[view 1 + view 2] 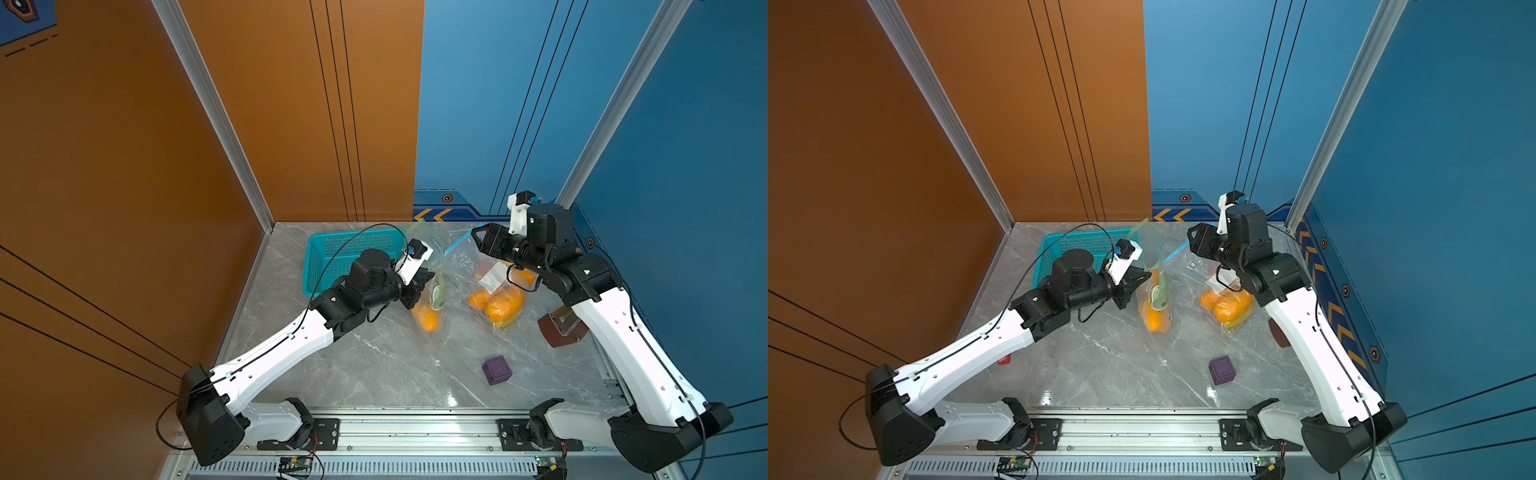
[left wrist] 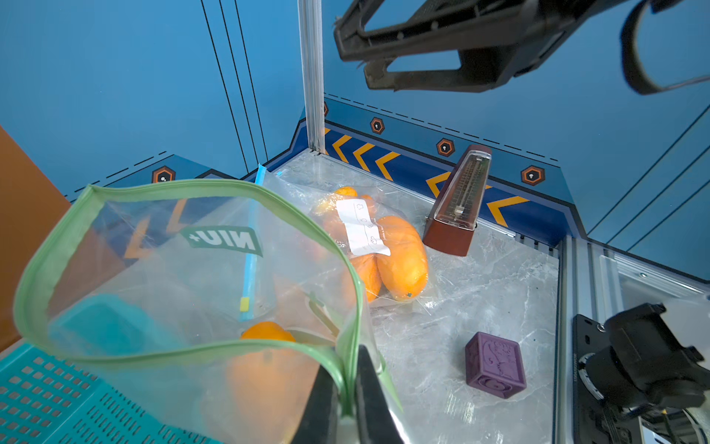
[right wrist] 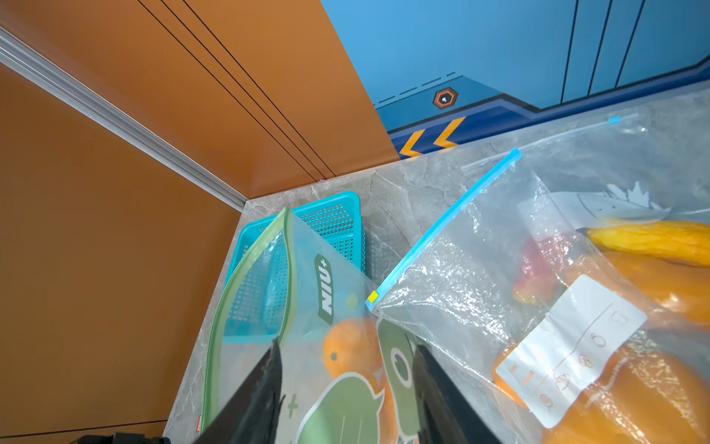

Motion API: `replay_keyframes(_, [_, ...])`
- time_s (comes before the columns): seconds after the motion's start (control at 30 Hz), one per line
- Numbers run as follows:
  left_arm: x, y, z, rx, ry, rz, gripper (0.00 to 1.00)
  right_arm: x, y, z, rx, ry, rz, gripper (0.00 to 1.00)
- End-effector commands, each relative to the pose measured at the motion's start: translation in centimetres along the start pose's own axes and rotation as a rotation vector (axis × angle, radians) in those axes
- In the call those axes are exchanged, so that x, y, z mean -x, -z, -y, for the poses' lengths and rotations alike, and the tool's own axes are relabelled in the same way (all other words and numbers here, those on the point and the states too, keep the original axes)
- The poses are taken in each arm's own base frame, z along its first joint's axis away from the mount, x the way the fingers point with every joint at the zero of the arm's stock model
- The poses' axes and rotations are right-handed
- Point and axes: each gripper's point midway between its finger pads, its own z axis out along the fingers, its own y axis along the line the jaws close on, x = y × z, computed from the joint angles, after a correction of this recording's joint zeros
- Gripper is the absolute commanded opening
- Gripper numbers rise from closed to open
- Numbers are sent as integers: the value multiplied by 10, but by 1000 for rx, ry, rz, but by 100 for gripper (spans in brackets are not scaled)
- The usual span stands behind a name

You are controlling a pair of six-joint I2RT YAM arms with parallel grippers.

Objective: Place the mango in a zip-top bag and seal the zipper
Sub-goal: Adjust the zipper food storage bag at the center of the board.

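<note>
Because the mango [image 2: 267, 332] already sits low in the zip-top bag [image 2: 173, 269], mid-table, our left gripper [image 2: 345, 363] pinches the green rim [image 2: 184, 188] to hold the mouth upright. Our right gripper [image 2: 351, 52] hangs above, just to the right, jaws apart and empty, free to press it shut.

mango [image 2: 267, 333]: I see only its top; beside my left fingers [image 2: 369, 392] the rest blurs behind the bag [image 2: 153, 250].
right fingers [image 3: 253, 396]: blurred, cut by the edge.
label [image 2: 361, 226]: writing too small.
</note>
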Motion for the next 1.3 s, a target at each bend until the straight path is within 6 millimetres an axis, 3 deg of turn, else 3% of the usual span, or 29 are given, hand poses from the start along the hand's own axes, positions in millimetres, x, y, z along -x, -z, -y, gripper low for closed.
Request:
replay_keyframes(0.0, [23, 22, 16, -129, -102, 51, 0, 2, 11, -5, 38, 153, -33, 61])
replay_keyframes(0.1, [34, 37, 21, -197, -155, 95, 0, 0, 9, -11, 100, 252, -62, 68])
replay_keyframes(0.27, [36, 55, 32, -319, -233, 137, 0, -21, 11, -34, 284, 511, -117, 76])
replay_keyframes(0.6, [38, 82, 34, -540, -280, 204, 0, -37, 35, -38, 392, 865, -93, 81])
replay_keyframes(0.9, [53, 71, 33, -603, -235, 194, 0, -58, 62, -27, 455, 965, -146, 85])
replay_keyframes(1.07, [34, 66, 37, -597, -191, 144, 0, -72, 70, -43, 594, 1004, -155, 87])
replay_keyframes(1.17, [6, 67, 37, -568, -136, 73, 0, -82, 62, -47, 593, 1043, -187, 93])
replay_keyframes(1.2, [-1, 68, 37, -551, -129, 57, 0, -84, 58, -46, 576, 1065, -198, 99])
replay_keyframes(1.27, [-15, 75, 37, -515, -126, 31, 0, -89, 50, -46, 542, 1124, -217, 100])
